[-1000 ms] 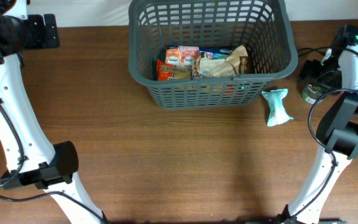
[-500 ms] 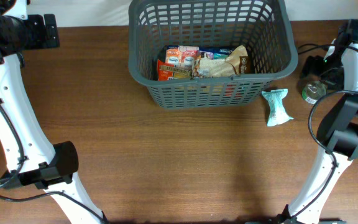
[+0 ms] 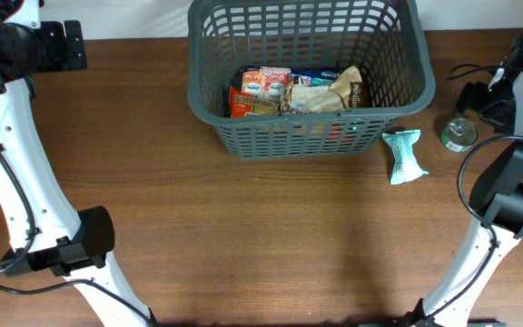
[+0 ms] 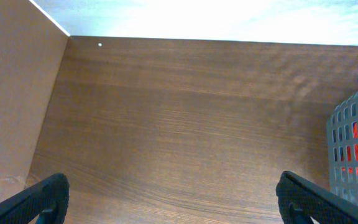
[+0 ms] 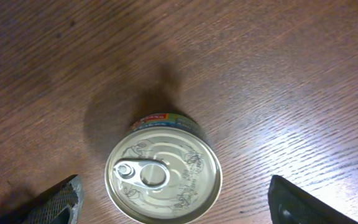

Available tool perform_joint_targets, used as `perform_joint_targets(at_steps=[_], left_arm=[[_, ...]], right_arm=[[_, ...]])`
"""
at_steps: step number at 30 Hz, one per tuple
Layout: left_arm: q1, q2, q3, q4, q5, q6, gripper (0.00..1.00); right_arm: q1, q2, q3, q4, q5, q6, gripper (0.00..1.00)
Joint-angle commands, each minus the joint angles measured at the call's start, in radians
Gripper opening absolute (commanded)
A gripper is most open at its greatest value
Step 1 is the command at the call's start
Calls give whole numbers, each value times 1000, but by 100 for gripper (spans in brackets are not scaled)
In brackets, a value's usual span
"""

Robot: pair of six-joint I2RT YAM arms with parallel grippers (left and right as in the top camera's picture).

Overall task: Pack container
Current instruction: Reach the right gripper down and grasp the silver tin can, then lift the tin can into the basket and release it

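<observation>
The container, a large dark grey slotted basket [image 3: 311, 123], stands at the back middle of the table and holds several snack packets. Its wall shows at the right edge of the left wrist view [image 4: 356, 149]. A small round tin can [image 3: 459, 133] with a pull-tab lid stands upright on the table right of the basket. In the right wrist view the can [image 5: 163, 174] is below and between my right gripper's fingers [image 5: 182, 202], which are wide open and apart from it. The right gripper [image 3: 476, 100] hovers just behind the can. My left gripper [image 4: 179, 199] is open and empty over bare table at the far left [image 3: 62, 45].
A teal packet [image 3: 404, 155] lies on the table by the basket's front right corner, left of the can. Black cables lie at the far right by the right arm. The table's back edge and a side wall show in the left wrist view.
My right gripper has drawn back and to the right, away from the can, so the can now shows fully. The can, basket and left arm have not moved.
</observation>
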Motion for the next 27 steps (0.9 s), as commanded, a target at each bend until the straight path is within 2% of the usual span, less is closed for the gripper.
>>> perform_joint_targets(at_steps=[1, 8, 27], left_arm=[[2, -9, -6, -2, -8, -10, 99], [2, -9, -6, -2, -8, -10, 99], [2, -9, -6, -2, -8, -10, 99]], right_arm=[[21, -26, -37, 19, 16, -2, 89], [11, -26, -136, 72, 65, 2, 89], [8, -26, -248, 162, 16, 2, 87]])
